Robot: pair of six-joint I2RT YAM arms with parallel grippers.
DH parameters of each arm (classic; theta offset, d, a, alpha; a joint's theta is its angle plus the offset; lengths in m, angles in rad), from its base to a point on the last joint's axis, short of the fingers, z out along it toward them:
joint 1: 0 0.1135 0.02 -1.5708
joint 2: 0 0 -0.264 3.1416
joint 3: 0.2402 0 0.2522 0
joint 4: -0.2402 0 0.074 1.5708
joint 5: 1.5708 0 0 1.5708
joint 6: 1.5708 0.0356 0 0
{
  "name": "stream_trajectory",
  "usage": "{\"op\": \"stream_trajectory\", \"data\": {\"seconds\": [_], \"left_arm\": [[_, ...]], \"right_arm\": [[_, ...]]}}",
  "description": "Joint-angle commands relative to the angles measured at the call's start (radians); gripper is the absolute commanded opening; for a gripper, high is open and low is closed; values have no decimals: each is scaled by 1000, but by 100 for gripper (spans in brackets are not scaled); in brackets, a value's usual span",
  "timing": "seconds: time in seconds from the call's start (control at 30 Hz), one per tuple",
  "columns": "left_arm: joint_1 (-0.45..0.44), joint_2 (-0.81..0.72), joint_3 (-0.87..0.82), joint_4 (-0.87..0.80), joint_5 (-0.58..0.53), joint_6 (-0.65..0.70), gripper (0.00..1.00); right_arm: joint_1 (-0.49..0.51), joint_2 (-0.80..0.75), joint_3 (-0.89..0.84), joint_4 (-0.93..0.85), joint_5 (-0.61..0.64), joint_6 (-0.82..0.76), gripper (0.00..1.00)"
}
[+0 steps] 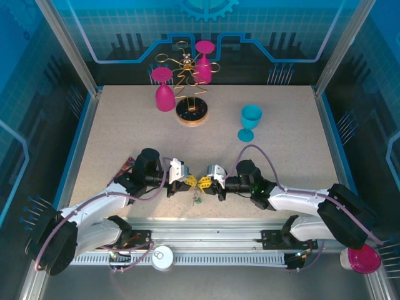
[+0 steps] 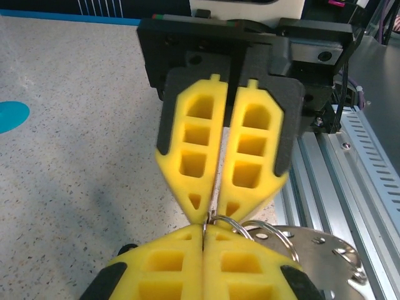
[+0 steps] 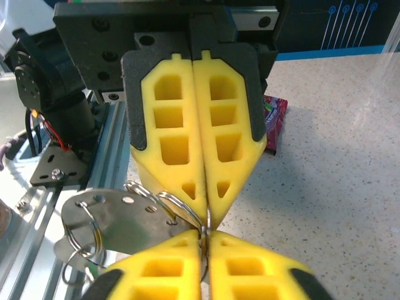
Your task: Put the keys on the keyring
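Yellow foam fingers point(image 2: 169, 269) of the left gripper point(image 1: 189, 182) are clenched, pad against pad. A thin wire ring point(image 2: 226, 220) emerges from the seam at their tips. The right gripper point(image 1: 204, 182) faces the left gripper tip to tip. Its fingers point(image 3: 250, 275) are still closing, and the same ring sits where all four tips meet. The left gripper grasps the keyring point(image 3: 119, 219) by this small ring, and the right gripper is closing on it.

Keyring position: between the two grippers, over the near part of the surface point(image 1: 112, 137), midway between the arms. Its grey metal plate extends from the pinch point toward the aluminium rail point(image 1: 212, 237) at the near edge. The long axis runs roughly at right angles to the line of the two grippers. The broad face is turned up toward the wrist cameras. Further small rings point(image 3: 81, 234) are threaded through the plate's outer end. A small green tag point(image 1: 196, 201) shows just below the fingertips in the top external view. The plate hangs free.

Surrounding items:
- A purple packet point(image 1: 127, 165) lies on the surface just beside the left wrist.
- A blue cup point(image 1: 250, 122) stands upright beyond the right arm, well apart from the fingers.
- A wire stand on a round wooden base point(image 1: 191, 112) stands at the far side of the surface.
- One pink goblet point(image 1: 164, 90) stands just beside the stand, and a second pink goblet point(image 1: 204, 59) is behind it.

All far-side items stand well clear of the fingers. The rail and the packet are the nearest objects.
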Motion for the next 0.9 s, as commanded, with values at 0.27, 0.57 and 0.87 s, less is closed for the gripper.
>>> {"op": "stream_trajectory", "data": {"seconds": [0.27, 0.57, 0.87], "left_arm": [[-3, -15, 48, -99, -41, 58, 24], [-15, 22, 141, -221, -51, 127, 20], [-32, 60, 174, -273, -64, 175, 0]], "right_arm": [[-5, -68, 111, -288, -18, -119, 0], [50, -40, 340, -739, 73, -293, 0], [55, -78, 386, -738, 32, -271, 0]]}}
